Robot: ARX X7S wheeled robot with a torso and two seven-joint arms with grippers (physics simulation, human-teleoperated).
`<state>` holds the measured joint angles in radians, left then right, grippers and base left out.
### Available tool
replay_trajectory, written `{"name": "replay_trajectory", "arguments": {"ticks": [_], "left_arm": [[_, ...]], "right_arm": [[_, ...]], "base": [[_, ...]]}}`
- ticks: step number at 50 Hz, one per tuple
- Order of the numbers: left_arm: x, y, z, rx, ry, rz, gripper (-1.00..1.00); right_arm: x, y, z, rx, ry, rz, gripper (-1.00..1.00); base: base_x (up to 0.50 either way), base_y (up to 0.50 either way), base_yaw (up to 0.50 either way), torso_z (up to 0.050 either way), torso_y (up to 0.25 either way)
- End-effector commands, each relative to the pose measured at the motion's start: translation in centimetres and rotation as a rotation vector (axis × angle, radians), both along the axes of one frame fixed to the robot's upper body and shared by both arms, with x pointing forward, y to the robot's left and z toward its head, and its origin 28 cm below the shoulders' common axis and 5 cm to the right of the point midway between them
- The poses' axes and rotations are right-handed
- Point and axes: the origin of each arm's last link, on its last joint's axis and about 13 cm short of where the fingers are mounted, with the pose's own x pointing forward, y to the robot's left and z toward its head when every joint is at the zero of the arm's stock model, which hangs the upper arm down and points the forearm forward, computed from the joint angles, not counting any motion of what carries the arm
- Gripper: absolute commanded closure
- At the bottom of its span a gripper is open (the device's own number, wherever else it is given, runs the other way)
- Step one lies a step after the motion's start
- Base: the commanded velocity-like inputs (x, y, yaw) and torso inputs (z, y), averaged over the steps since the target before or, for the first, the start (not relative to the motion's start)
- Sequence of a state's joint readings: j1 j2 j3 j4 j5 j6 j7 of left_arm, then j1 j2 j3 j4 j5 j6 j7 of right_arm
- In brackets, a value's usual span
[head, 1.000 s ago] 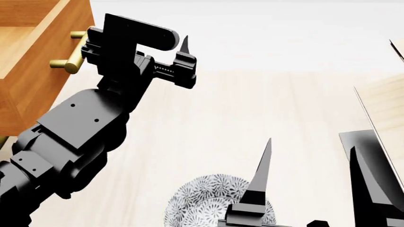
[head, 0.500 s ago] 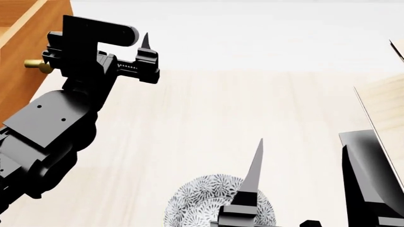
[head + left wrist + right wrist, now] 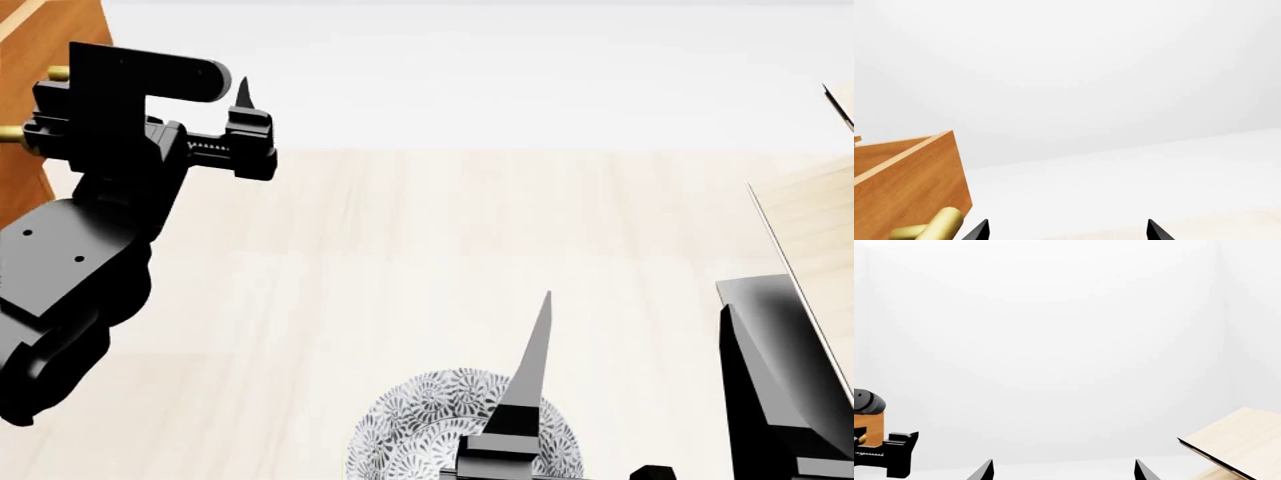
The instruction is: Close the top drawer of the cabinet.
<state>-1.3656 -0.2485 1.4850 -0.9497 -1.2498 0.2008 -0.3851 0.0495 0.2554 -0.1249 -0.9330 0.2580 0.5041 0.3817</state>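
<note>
The top drawer (image 3: 907, 180) is at the far left of the head view, its one brass handle (image 3: 931, 227) just beside the left gripper (image 3: 1064, 231), whose two fingers are spread apart. The right gripper (image 3: 1062, 471) also has two separated fingers, above one patterned bowl (image 3: 427, 425).

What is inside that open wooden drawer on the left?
Nothing can be made out inside the top drawer: the left wrist view shows only its bare wooden walls near the rim and the brass handle. Its floor is out of sight.
</note>
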Motion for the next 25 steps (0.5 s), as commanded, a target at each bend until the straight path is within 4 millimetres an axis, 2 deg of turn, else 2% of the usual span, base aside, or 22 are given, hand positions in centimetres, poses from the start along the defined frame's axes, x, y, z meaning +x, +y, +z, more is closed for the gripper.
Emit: {"name": "replay_trajectory", "arguments": {"ticks": [1, 25], "left_arm": [[-0.2, 2.0, 0.0, -0.004, 0.009, 0.074, -1.0], [-0.3, 5.2, 0.2, 0.061, 0.01, 0.16, -1.0]], "right_arm": [[0.0, 0.0, -0.1, 0.001, 0.002, 0.003, -1.0], [0.0, 0.1, -0.2, -0.003, 0.007, 0.003, -1.0]], "base": [[0.0, 0.0, 0.0, 0.0, 0.0], [0.0, 0.0, 0.0, 0.0, 0.0]]}}
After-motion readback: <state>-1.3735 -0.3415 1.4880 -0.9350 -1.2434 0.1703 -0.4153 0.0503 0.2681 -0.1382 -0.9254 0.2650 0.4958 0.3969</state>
